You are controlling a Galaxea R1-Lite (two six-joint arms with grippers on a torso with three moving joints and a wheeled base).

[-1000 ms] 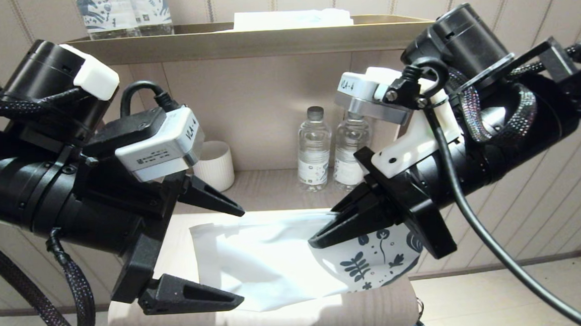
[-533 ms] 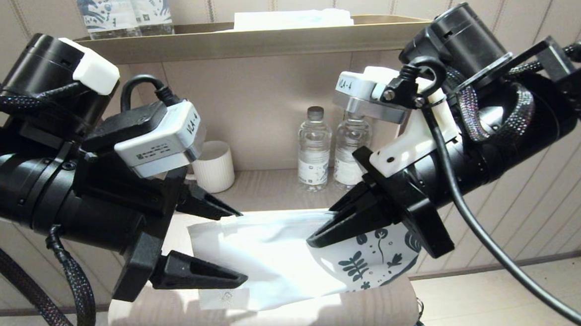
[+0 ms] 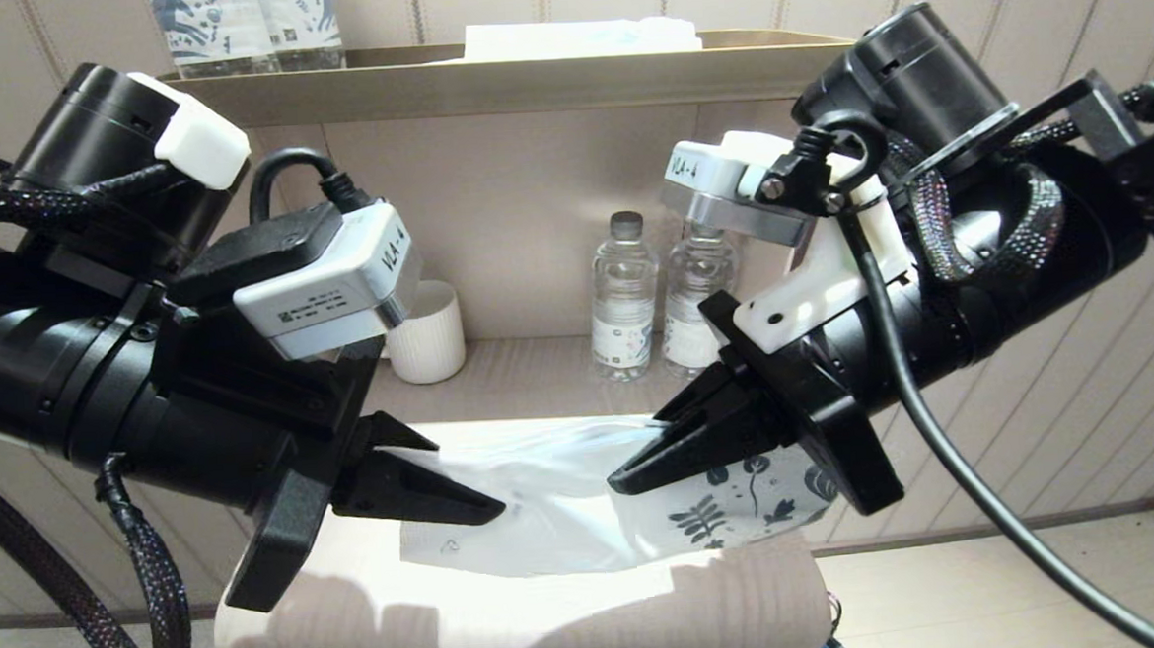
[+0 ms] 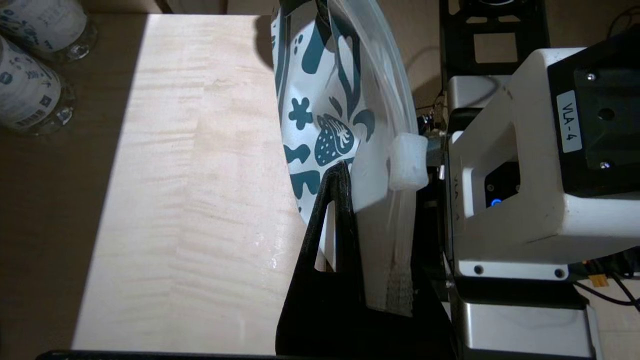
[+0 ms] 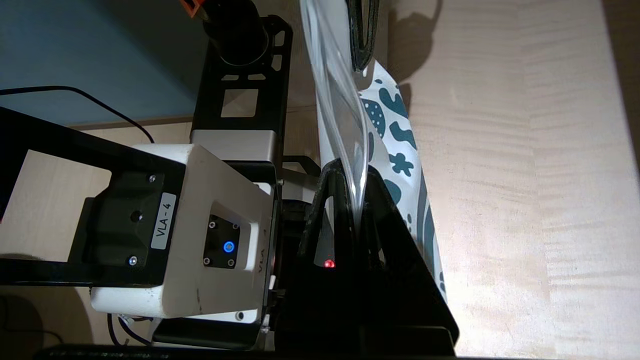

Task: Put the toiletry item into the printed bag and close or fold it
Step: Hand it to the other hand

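The printed bag (image 3: 568, 527), white and semi-translucent with dark blue leaves and flowers at its right end, hangs stretched just above the pale wooden table (image 3: 553, 617). My left gripper (image 3: 488, 509) is shut on its plain left end. My right gripper (image 3: 617, 482) is shut on its upper edge beside the print. In the left wrist view the bag (image 4: 320, 125) runs out from my left gripper (image 4: 372, 200), with the white zip slider (image 4: 409, 162) close to the fingertips. In the right wrist view my right gripper (image 5: 354, 172) pinches the bag's clear edge (image 5: 345, 100). The toiletry item is hidden.
Two water bottles (image 3: 623, 297) (image 3: 694, 298) and a white cup (image 3: 426, 332) stand on the ledge behind the table. A tray shelf (image 3: 485, 77) above holds blue-patterned packages (image 3: 245, 25) and a flat white packet (image 3: 582, 37).
My left gripper has closed from wide open onto the bag's left end. The bag has come up off the table and hangs more taut. The right gripper keeps its hold.
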